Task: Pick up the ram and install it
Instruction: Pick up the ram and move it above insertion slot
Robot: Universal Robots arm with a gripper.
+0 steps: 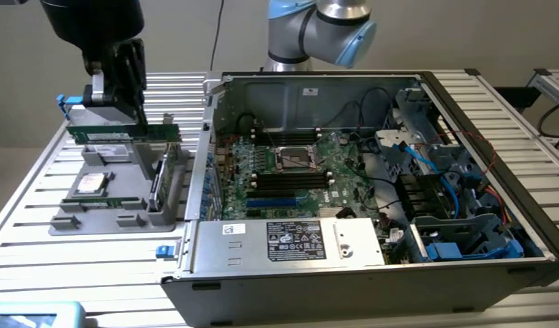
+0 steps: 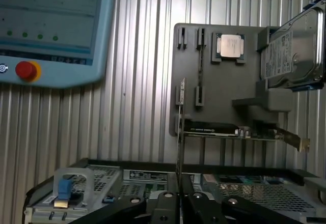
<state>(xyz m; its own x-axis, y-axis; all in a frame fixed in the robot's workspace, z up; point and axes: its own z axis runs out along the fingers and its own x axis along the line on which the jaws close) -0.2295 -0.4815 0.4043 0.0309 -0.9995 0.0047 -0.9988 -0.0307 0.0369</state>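
The tool (image 1: 123, 119) is held upright, pointing down, off the side of the computer case (image 1: 352, 294) at the exterior view's left. Its fingers (image 2: 164, 203) are closed tight on the ram (image 1: 102, 131), which is gripped at its upper edge and held level. The arm's blue-capped joint (image 1: 339, 31) is seen behind the case.

At the exterior view's left, a parts tray (image 1: 97, 224) is set on the bench (image 1: 88, 263), with a hard drive (image 1: 90, 183) stood on it and an expansion card (image 1: 173, 171) stood at its right edge. The ram (image 1: 102, 131) is held in the jaws over the tray's near end. A computer case (image 1: 352, 283) is placed to the tray's right.
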